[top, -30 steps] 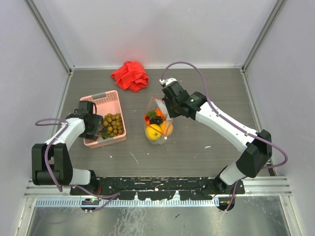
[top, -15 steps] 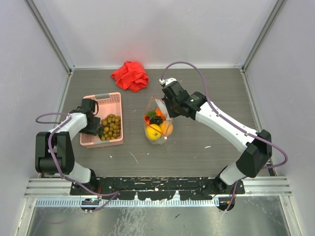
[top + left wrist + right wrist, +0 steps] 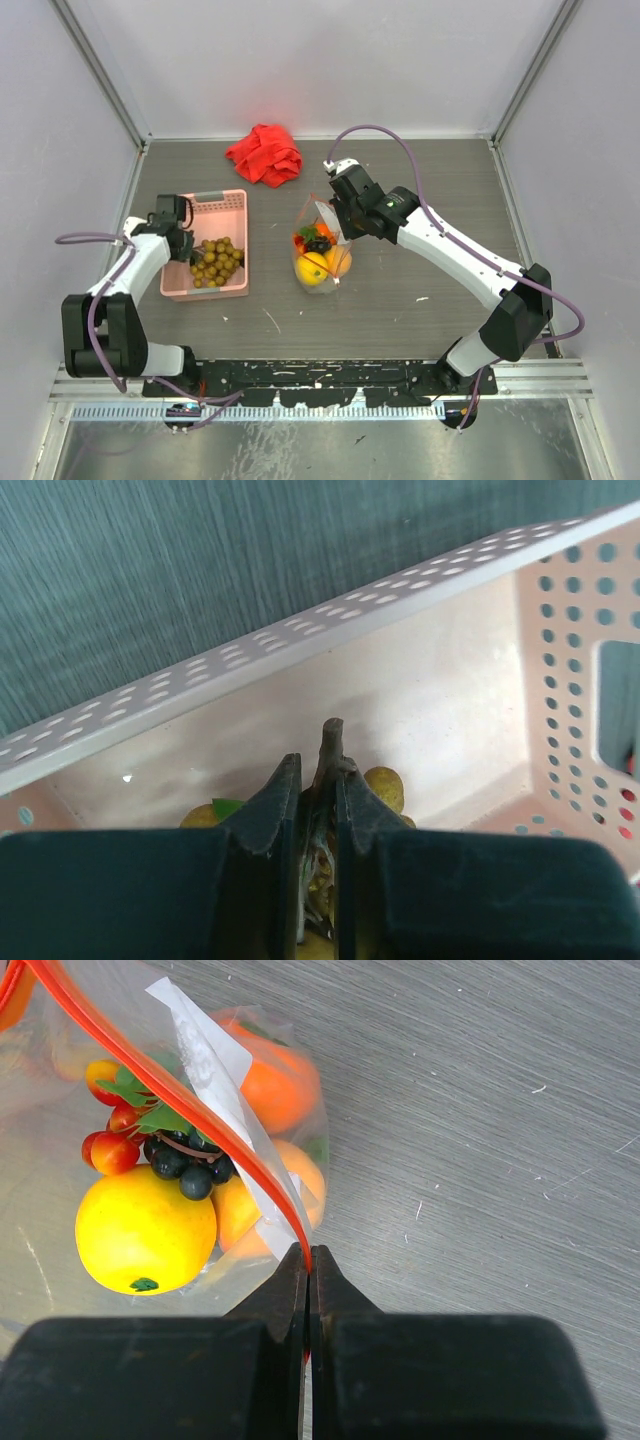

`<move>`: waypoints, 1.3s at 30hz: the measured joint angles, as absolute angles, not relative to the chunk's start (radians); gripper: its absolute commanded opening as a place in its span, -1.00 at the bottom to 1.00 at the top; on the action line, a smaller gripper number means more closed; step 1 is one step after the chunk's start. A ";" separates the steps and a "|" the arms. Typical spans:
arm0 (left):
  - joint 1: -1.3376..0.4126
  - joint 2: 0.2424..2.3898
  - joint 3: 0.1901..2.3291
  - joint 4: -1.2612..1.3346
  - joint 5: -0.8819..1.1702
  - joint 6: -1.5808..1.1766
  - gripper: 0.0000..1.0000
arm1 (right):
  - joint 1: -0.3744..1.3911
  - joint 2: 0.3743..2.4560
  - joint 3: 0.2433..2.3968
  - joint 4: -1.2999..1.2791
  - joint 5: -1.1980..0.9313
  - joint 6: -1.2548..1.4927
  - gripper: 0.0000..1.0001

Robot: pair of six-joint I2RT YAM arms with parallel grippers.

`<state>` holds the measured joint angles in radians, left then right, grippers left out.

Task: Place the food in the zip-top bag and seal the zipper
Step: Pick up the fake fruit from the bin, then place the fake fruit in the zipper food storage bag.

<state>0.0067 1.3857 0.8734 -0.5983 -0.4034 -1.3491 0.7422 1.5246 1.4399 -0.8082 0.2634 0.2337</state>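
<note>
The olive-brown grapes [image 3: 216, 262] lie in the pink basket [image 3: 206, 293]. My left gripper [image 3: 186, 246] reaches into the basket from the left and is shut on the bunch's brown stem [image 3: 331, 738], with yellow-green grapes [image 3: 385, 786] showing just behind the fingers. The clear zip-top bag [image 3: 318, 250] lies mid-table with a lemon [image 3: 145, 1230], an orange [image 3: 275, 1082] and small red and dark berries [image 3: 180, 1165] inside. My right gripper [image 3: 308, 1260] is shut on the orange-red zipper [image 3: 200, 1100] at the bag's right side [image 3: 340, 214], holding the mouth up.
A crumpled red cloth [image 3: 265, 155] lies at the back of the table. The basket's perforated wall [image 3: 300, 640] rises close in front of the left fingers. Grey walls enclose the table on three sides.
My left gripper has closed on the grapes' stem. The basket has turned and slid a little to the left with the bunch. The right arm and bag have not moved.
</note>
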 measured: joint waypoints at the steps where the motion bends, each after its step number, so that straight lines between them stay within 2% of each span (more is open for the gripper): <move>1: 0.007 1.367 0.873 -0.599 -0.407 -1.338 -1.00 | 0.742 1.525 1.440 -0.808 0.264 0.234 -0.99; 12: 0.007 1.144 0.906 -0.577 -0.361 -1.112 -1.00 | 0.742 1.525 1.440 -0.808 0.268 0.234 -0.99; 22: -0.020 1.110 1.007 -0.460 -0.116 -0.865 -1.00 | 0.742 1.525 1.440 -0.808 0.268 0.235 -0.99; 31: -0.080 1.090 1.017 -0.254 0.164 -0.756 -1.00 | 0.742 1.525 1.446 -0.809 0.266 0.235 -0.99; 39: -0.237 0.994 0.965 0.011 0.240 -0.633 -1.00 | 0.742 1.525 1.483 -0.812 0.255 0.235 -0.99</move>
